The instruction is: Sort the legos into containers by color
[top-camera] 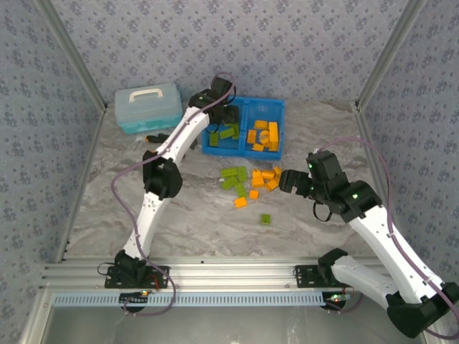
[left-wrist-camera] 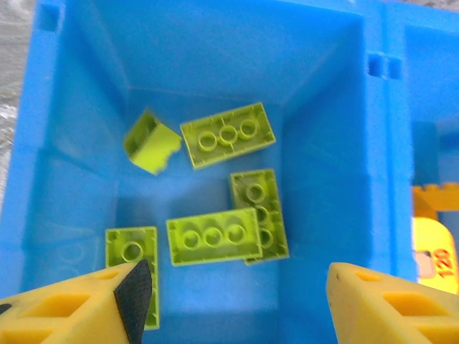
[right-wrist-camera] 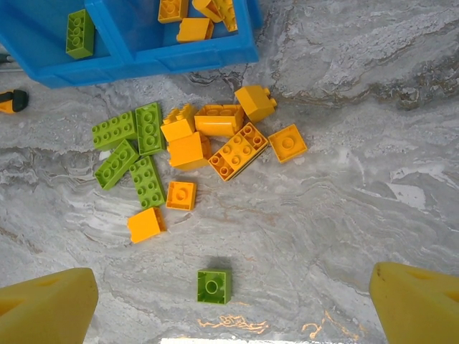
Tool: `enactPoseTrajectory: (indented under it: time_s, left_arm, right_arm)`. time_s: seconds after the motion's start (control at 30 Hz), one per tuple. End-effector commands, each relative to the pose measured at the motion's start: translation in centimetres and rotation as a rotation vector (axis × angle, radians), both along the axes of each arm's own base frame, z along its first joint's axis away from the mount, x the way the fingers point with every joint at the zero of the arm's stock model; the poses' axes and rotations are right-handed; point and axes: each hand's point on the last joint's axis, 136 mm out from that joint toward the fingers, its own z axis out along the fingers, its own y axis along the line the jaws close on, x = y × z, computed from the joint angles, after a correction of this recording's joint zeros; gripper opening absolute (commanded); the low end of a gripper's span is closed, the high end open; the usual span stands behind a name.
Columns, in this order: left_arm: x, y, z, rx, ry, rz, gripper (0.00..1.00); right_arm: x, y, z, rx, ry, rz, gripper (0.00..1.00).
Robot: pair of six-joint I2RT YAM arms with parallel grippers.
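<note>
The blue bin (top-camera: pixel 244 104) stands at the back centre. Its left compartment (left-wrist-camera: pixel 323 107) holds several green legos (left-wrist-camera: pixel 213 236), one small one (left-wrist-camera: pixel 150 142) tilted on an edge. My left gripper (left-wrist-camera: pixel 237 308) hangs open right above them with nothing between its fingers. The right compartment holds orange legos (top-camera: pixel 263 136). On the table in front of the bin lies a mixed pile, green legos (right-wrist-camera: pixel 136 150) on the left and orange ones (right-wrist-camera: pixel 229 140) on the right. A lone green square brick (right-wrist-camera: pixel 214 285) lies nearer, just ahead of my open, empty right gripper (right-wrist-camera: pixel 229 308).
A light-blue lidded case (top-camera: pixel 148 106) sits left of the bin, with an orange-and-black utility knife (top-camera: pixel 153 137) in front of it. Patterned walls and metal posts close in the table at the sides and back. Bare marbled tabletop (top-camera: pixel 201 229) lies toward the front.
</note>
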Motion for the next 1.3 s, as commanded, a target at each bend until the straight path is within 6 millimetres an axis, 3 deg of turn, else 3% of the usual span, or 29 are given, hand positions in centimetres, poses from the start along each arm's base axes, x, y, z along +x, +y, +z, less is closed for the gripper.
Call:
enactPoseTrajectory:
  time_s: [0.0, 0.13, 0.27, 0.4, 0.57, 0.67, 0.77, 0.9, 1.07, 1.27]
  left_arm:
    - [-3.9, -1.1, 8.8, -0.096, -0.061, -0.064, 0.68]
    - [-8.4, -0.5, 12.5, -0.074, -0.111, -0.103, 0.70]
    - [-13.1, 1.8, 14.9, -0.104, -0.162, -0.128, 0.73]
    - [-17.8, 5.4, 13.7, -0.047, -0.158, -0.169, 0.80]
    - [-23.7, 10.5, 9.3, 0.065, -0.045, -0.159, 0.87]
    - [-26.4, 12.5, 7.1, 0.073, 0.010, -0.133, 0.89]
    - [-28.2, 13.7, 6.2, 0.034, 0.010, -0.100, 0.99]
    - [-29.1, 14.5, 5.8, 0.003, -0.011, -0.080, 0.99]
    - [-29.0, 15.0, 5.8, 0.022, -0.013, -0.079, 0.99]
    - [-28.6, 14.6, 5.3, 0.017, 0.002, -0.081, 0.99]
  right_arm:
    - [0.3, 0.2, -0.3, -0.007, 0.013, 0.009, 1.00]
    - [0.6, 3.4, -1.4, 0.038, 0.027, 0.133, 1.00]
    - [0.6, 6.8, -4.4, -0.018, 0.098, 0.222, 1.00]
    - [0.4, 10.9, -7.6, -0.093, 0.162, 0.315, 1.00]
    - [0.8, 14.6, -11.7, -0.239, 0.222, 0.387, 1.00]
    - [1.7, 15.6, -13.8, -0.322, 0.243, 0.387, 1.00]
    - [2.5, 16.4, -15.8, -0.356, 0.268, 0.400, 0.99]
    - [3.1, 17.8, -17.5, -0.360, 0.297, 0.407, 0.92]
    - [3.3, 18.6, -19.4, -0.359, 0.328, 0.398, 0.77]
    - [3.1, 18.3, -20.6, -0.384, 0.352, 0.367, 0.59]
